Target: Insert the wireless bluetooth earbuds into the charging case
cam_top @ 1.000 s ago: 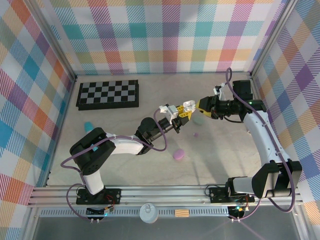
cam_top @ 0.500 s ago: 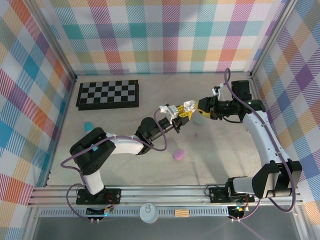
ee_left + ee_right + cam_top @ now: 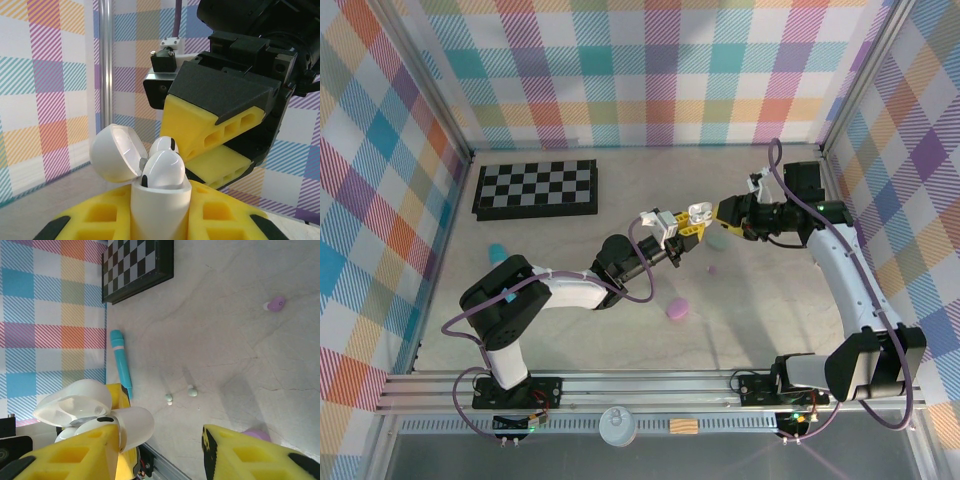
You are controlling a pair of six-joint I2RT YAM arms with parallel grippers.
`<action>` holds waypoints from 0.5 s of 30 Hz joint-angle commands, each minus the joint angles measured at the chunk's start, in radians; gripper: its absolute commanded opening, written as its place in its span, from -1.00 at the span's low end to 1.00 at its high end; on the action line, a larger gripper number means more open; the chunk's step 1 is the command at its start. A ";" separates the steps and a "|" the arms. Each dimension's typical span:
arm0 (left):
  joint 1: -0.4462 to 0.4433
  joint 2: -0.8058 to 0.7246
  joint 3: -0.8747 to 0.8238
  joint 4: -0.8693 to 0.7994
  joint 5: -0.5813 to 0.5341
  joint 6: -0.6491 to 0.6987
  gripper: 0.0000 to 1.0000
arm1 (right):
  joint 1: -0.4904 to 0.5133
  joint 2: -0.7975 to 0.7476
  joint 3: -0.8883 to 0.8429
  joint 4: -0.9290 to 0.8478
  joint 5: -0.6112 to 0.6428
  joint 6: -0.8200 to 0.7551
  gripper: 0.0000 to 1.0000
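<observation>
Left pincer (image 3: 160, 222): clamped on the lower body of the white charging case (image 3: 160, 200), with a yellow finger on either side. It holds the case upright and off the table (image 3: 770, 330).
Case lid (image 3: 117, 152): swung open and tipped back to one side of the pincer, with its hollow inside showing.
White earbud (image 3: 162, 167): sits in the open mouth of the case, right above the pincer's fingers, its rounded top standing proud of the rim.
Second white earbud (image 3: 165, 144): dark-tipped and just behind the first. I cannot tell whether it is seated in the case.
Right pincer (image 3: 160, 452): jaws apart with nothing between them. It meets the left pincer tip to tip, its yellow fingers just beyond the case. I cannot tell whether a finger touches the case or a bud.
Pale green round thing (image 3: 717, 240): lies on the table under the right pincer.
Small purple piece (image 3: 713, 268): lies on the table near the pincers, on the side of the arm bases.
Purple case (image 3: 677, 309): lies on the table further toward the bases, apart from both pincers.
Two pale earbuds (image 3: 169, 398): lie loose on the table side by side, past the held case as the right pincer looks at it.
Purple earbud (image 3: 275, 304): lies alone on the table, off to the arm-base side of the right pincer; it is the same small purple piece.
Teal cylinder (image 3: 120, 360): lies flat on the table, well beyond the left pincer and near the plaid wall.
Chessboard (image 3: 535, 187): lies flat at the far side of the table, well apart from both pincers.
</observation>
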 commanded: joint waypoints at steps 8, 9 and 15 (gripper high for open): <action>0.001 -0.043 0.013 0.077 0.006 -0.017 -1.00 | 0.003 -0.043 0.029 -0.090 0.092 -0.043 -0.06; 0.002 -0.045 0.011 0.076 0.006 -0.017 -1.00 | -0.001 -0.048 0.030 -0.092 0.098 -0.043 -0.06; 0.006 -0.056 0.002 0.078 0.006 -0.019 -1.00 | -0.013 -0.071 0.026 -0.067 0.110 -0.026 -0.04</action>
